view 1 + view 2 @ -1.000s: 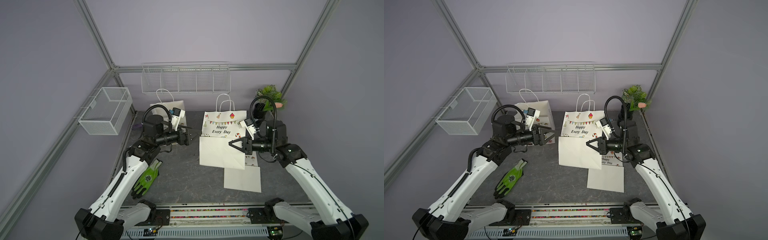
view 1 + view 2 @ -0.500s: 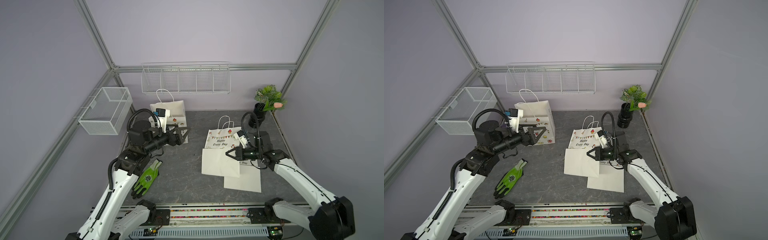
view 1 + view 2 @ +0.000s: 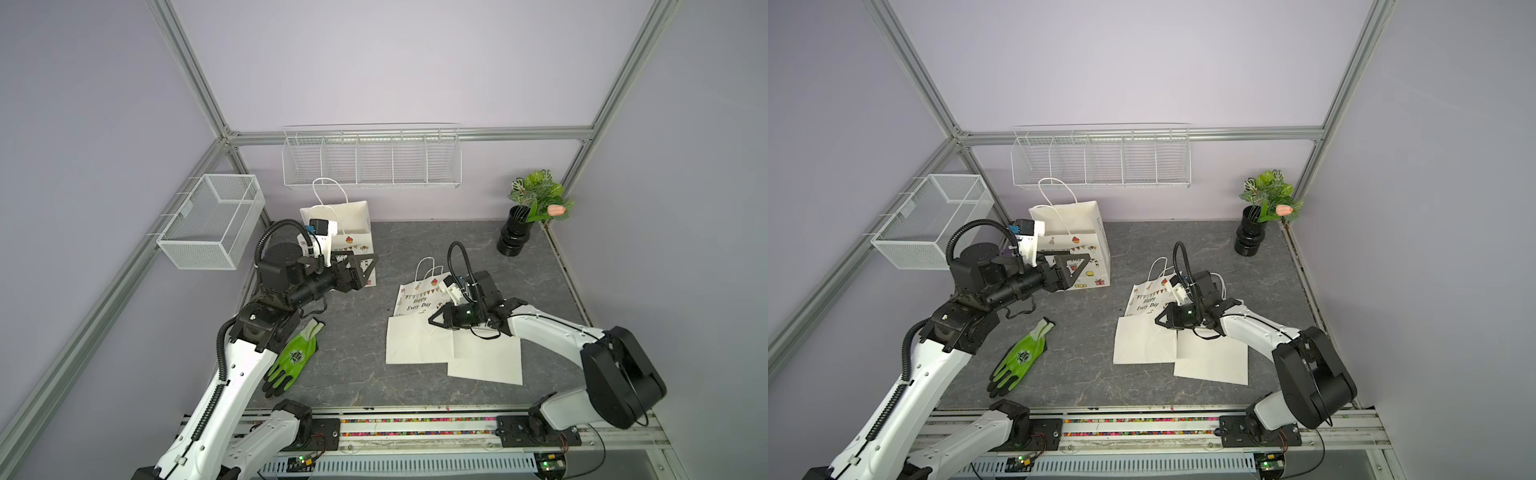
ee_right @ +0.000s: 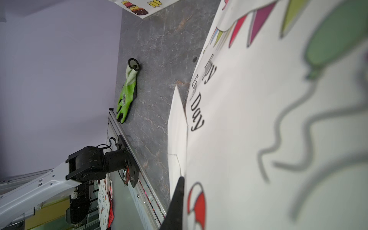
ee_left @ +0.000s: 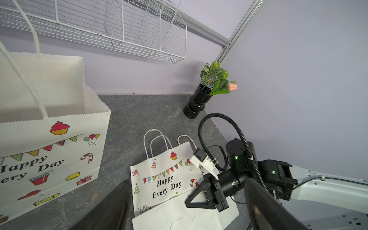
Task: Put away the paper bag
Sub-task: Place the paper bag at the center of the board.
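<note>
The paper bag is held flat above the worktop, right of centre. Printed face is up, handles point to the far wall, and the white bottom flap is folded over toward the near edge. It overlaps a second flat bag lying under it on the right. Collapsed like that it's thin enough to slide in somewhere, which I take as the reason it's folded.

My right gripper is down low on the bag's right side at the fold line. The wrist is rolled sideways so the fingers come in from the side, not from above, which looks like the only way to nip a sheet this thin. Fingers are closed tight. In the right wrist view the print fills the frame right against one finger, so I read it as pinching the bag's edge. The paper between the tips isn't itself visible.

Left gripper hangs just in front of the standing bag at far left, fingers spread wide, nothing in them. That bag is upright with its mouth open upward. My guess is it's the drop spot, with the left arm parked there to steady it.

Green glove is near left, not involved. Wire rack on the far wall and mesh basket on the left wall are other possible homes. Can't tell which is meant.
</note>
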{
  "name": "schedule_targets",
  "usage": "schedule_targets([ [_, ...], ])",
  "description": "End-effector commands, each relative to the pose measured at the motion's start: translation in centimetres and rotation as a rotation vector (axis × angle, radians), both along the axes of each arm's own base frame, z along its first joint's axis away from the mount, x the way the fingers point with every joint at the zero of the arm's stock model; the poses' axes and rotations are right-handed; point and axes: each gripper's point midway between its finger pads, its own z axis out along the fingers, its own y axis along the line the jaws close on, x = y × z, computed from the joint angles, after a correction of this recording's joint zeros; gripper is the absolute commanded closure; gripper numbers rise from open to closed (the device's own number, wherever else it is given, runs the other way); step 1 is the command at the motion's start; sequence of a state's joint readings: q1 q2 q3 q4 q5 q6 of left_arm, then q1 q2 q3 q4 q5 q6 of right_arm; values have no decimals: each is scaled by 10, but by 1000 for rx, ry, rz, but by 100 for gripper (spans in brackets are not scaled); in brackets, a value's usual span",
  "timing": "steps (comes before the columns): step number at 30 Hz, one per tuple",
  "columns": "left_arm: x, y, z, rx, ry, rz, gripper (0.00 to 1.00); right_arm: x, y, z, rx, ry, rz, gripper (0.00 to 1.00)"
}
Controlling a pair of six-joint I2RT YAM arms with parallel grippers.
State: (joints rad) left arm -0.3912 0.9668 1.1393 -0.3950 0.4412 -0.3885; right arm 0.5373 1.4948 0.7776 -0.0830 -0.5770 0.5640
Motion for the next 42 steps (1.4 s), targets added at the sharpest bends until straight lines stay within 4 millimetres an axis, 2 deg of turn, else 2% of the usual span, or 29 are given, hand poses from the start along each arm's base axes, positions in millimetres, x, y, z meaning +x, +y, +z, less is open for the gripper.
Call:
schedule_targets([
  [1,5,7,-5,-3,18,38,11,10,7,-5,-23,-42,-37,93],
  [5,12,12,0,-21,21,64,12,4,20,-22,-57,-4,-8,92],
  [9,17,16,1,-19,23,88,12,-2,19,-38,-124,30,10,84],
  [13,21,22,1,0,17,119,12,-10,9,-47,-164,61,-9,63],
  [15,23,24,1,4,17,129,12,-12,4,-46,-176,57,-31,49],
  [19,26,25,-2,8,25,140,12,-9,-9,-38,-232,21,-67,33],
  [26,32,35,-2,38,22,195,12,-3,-34,-9,-363,-68,-104,17],
  [27,34,38,-3,50,27,215,12,3,-34,2,-368,-98,-113,15],
  [32,46,62,-8,120,30,358,12,11,-59,20,-490,-188,-148,8],
  [35,50,78,-6,161,1,450,12,18,-72,44,-542,-297,-155,5],
  [37,55,96,-6,197,-28,542,11,22,-66,68,-488,-399,-123,4],
  [39,62,114,-4,227,-65,624,11,24,-48,95,-382,-504,-65,1],
  [42,67,130,-7,280,-100,679,9,27,-21,122,-256,-600,22,1],
])
